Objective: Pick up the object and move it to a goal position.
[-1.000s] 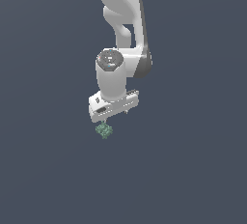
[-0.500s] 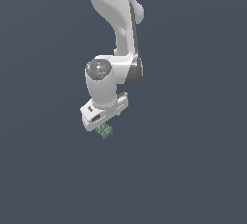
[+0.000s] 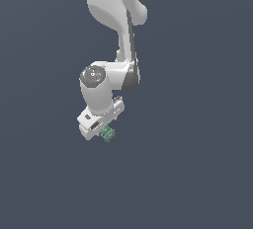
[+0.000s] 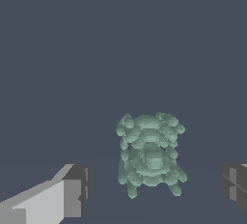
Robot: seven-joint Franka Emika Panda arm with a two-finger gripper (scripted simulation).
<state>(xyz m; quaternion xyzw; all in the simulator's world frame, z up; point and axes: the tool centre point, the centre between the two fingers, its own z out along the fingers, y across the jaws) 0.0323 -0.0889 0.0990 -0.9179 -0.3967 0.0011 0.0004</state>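
The white robot hand [image 3: 100, 128] hangs low at the end of the white arm, tilted, with the small mottled green, bumpy lump [image 3: 107, 134] just beside its lower edge, toward the exterior view's right. In the wrist view the green lump [image 4: 150, 154] lies in the gap between the two fingers [image 4: 72, 191], one light grey with a dark pad, the other only a dark corner at the frame's edge. The fingers stand wide apart, with clear space on both sides of the lump; nothing is clamped. The lump sits about in the middle of the gap.

The plain grey-blue surface [image 3: 197, 173] gives no shadow or edge, so I cannot tell from these views whether the lump rests on a bench or how near the fingertips are to it in height. No goal marker shows in either view.

My judgement is that the task is at the grasp stage: the lump is not yet held and nothing has been carried.

Risks from here:
- If the lump ends up off-centre, one pad would likely touch first and push or spin it before the other arrives.
- Its bumpy, irregular shape gives poor flat contact; it could squirt out on closing.
- The hand's tilt may leave the pads closing above or across a corner of the lump.
- Lifting before the grip is firm would drop it.
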